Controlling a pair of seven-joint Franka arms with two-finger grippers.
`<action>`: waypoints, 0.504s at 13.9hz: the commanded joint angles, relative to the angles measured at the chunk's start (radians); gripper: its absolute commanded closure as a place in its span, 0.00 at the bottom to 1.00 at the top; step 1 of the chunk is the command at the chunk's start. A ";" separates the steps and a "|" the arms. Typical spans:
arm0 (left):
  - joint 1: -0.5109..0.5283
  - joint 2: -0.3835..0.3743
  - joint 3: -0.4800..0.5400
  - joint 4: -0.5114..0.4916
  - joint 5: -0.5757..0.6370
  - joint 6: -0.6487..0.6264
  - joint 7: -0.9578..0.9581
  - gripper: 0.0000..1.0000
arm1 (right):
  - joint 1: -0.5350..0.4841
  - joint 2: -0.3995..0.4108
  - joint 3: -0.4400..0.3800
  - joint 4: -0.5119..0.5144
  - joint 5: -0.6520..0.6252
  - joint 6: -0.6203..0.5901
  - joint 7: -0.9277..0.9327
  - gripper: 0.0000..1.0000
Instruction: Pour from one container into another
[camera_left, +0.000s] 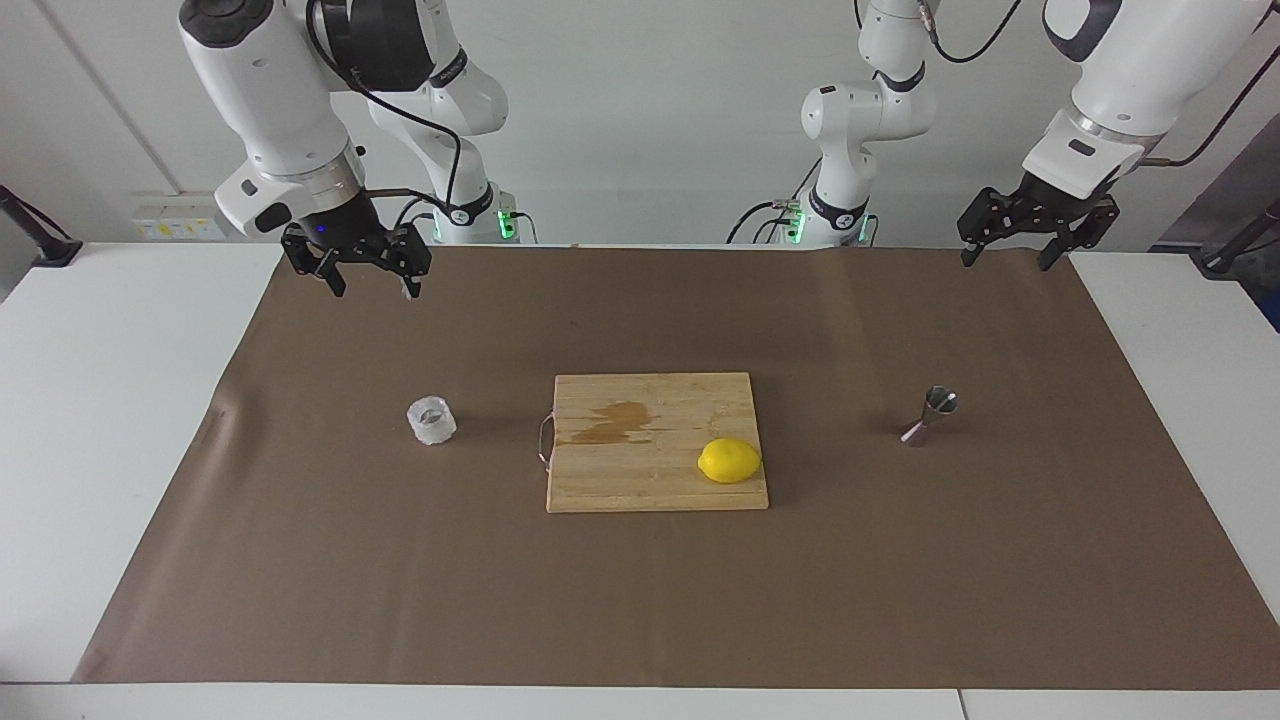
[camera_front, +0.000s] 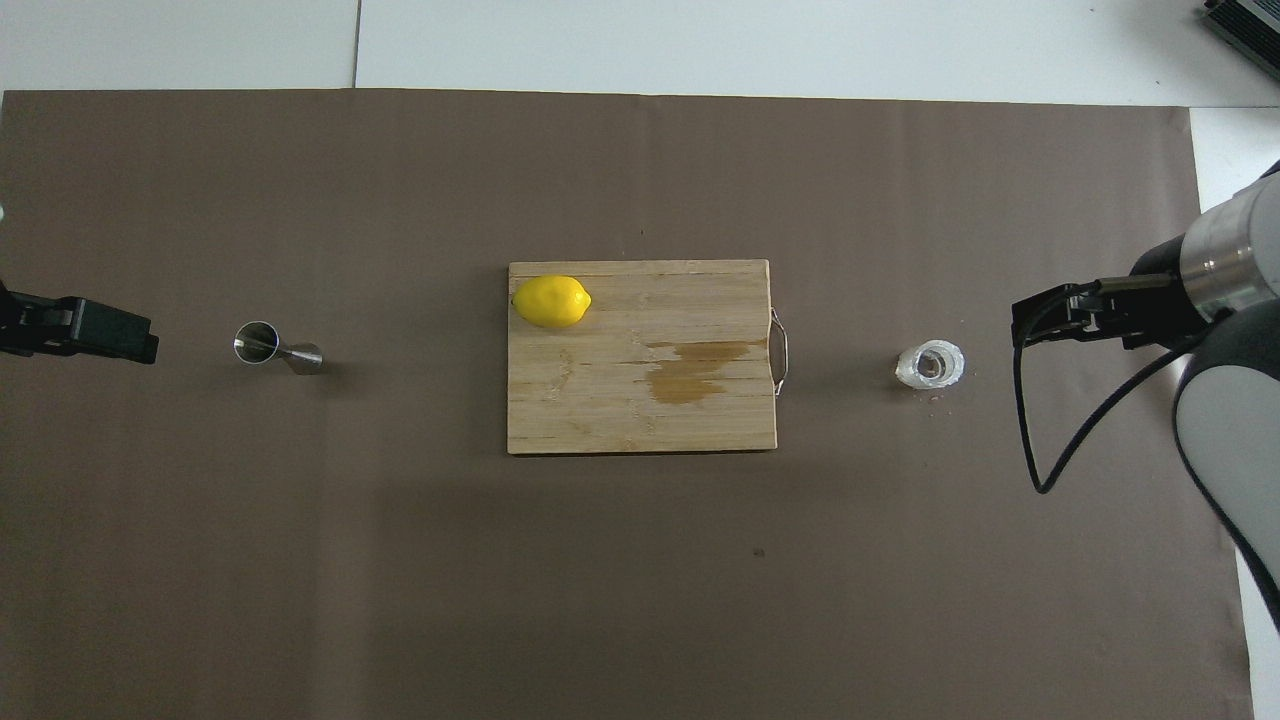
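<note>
No labels legible. Left gripper (camera_left: 1003, 255) & right gripper (camera_left: 372, 285) raised, jaws spread, holding nothing.

lemon (camera_left: 729, 461) on board (camera_left: 650, 480), between glass cup (camera_left: 431, 420) and jigger (camera_left: 930, 415)

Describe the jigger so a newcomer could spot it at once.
Start at the cutting board in the middle of the brown mat. Toward the left arm's end stands the jigger, alone: slim, shiny steel, hourglass-waisted, unlike the squat frosty glass cup.
</note>
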 joint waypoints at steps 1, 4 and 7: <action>0.053 0.039 0.007 -0.026 -0.034 0.083 -0.005 0.00 | -0.018 0.006 0.009 0.010 0.026 -0.012 -0.026 0.00; 0.154 0.113 0.007 -0.032 -0.104 0.124 -0.075 0.00 | -0.018 0.006 0.009 0.011 0.026 -0.012 -0.026 0.00; 0.208 0.121 0.007 -0.139 -0.163 0.225 -0.192 0.00 | -0.018 0.006 0.009 0.011 0.026 -0.012 -0.026 0.00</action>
